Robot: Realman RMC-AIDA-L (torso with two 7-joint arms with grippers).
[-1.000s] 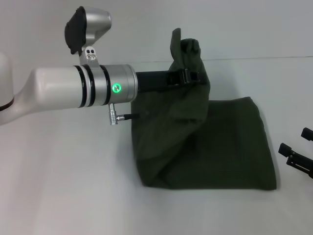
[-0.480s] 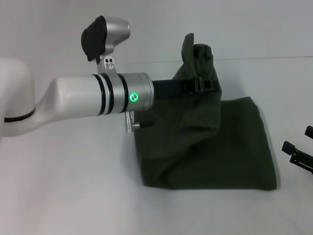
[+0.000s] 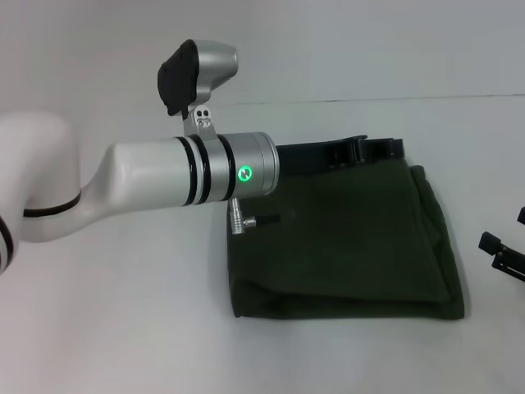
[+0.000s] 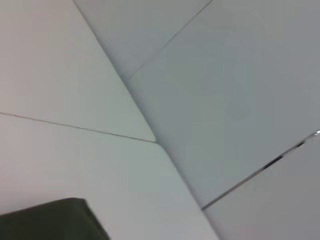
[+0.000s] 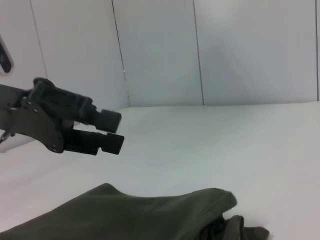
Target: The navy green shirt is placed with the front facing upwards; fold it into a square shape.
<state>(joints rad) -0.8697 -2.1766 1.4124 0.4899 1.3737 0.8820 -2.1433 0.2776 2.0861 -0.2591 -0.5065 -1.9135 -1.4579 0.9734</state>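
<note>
shirt folded, lying flat on white table (image 3: 123,328). navy green shirt (image 3: 344,246) located right of centre in head view, forming a roughly square dark olive block with layered edges along the near side and a rounded fold at the 7 o'clock corner. no lettering or label visible on the upward face.

left gripper (image 3: 385,148) extended from the 9 o'clock side across the far edge of the shirt, at about 12 o'clock of the fabric block. seen in right wrist view (image 5: 111,132) above the table, clear of the cloth, with two black fingers (image 5: 97,144) stacked, parallel, a narrow gap between them, nothing clamped. left arm forearm, white with silver collar and green indicator light (image 3: 244,173), covering the shirt's 10 o'clock corner in head view. black-capped wrist camera housing (image 3: 197,70) mounted above the collar.

right gripper (image 3: 504,250) at the 3 o'clock edge of head view, beside the shirt and apart from it; only part of the black fingers in frame, finger state cannot be told.

left wrist view: one corner of the shirt (image 4: 55,220) on the table, pale wall panels (image 4: 225,75) beyond.

right wrist view: far edge of the shirt (image 5: 125,215) with a bunched fold (image 5: 232,227) at one end.
</note>
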